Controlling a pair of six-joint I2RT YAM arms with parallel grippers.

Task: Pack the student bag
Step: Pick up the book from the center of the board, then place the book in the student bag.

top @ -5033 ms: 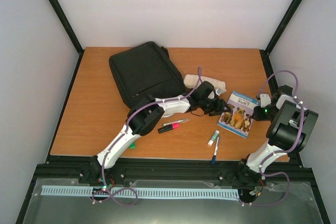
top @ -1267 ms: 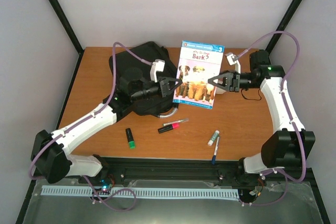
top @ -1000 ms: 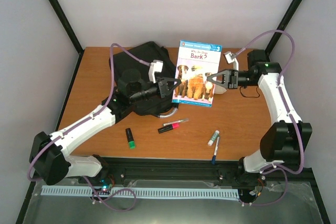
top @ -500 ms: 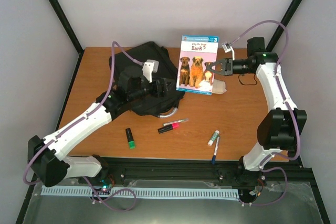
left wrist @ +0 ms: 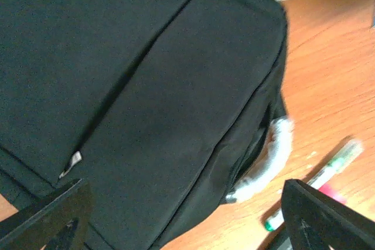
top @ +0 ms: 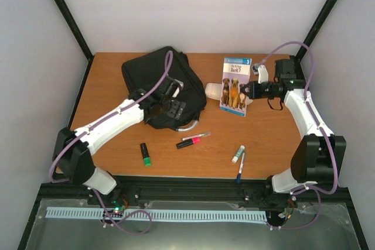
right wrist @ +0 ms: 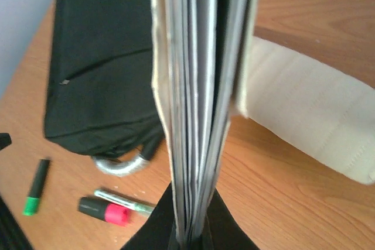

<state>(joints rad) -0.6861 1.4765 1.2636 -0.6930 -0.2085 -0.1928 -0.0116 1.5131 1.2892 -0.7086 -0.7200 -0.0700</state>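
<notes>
Step in hand looks like getting the book (top: 235,85) into the student bag (top: 149,74), which lies flat on the table (top: 105,92), and honestly it's a two-arm job. Over the bag's near end, just behind its grey loop handle (top: 188,126), the left gripper (top: 170,107) hangs with its fingers spread wide and nothing between them. Whether the main zip is undone can't be told from these views. The smart move would be for it to drop onto the top edge by the handle, pinch fabric only, and lift so a mouth gapes. Off the bag's right side, a bit farther back, the right gripper (top: 248,91) is clamped tight on the book's edge, holding it upright and clear of the table. It should probably bring the book over edge-on and slide it in slowly, since loose pages could splay or snag on the opening. Count, nearest first: one blue pen (top: 240,170), one white stick with a green cap (top: 237,154), one green marker (top: 144,153), one pink highlighter (top: 188,143) and one slim pale pen (top: 196,136) just beside it, all lying in front of the bag. Then come one bag, one white pouch (top: 211,90) just off its right edge, one book, and two arms.
</notes>
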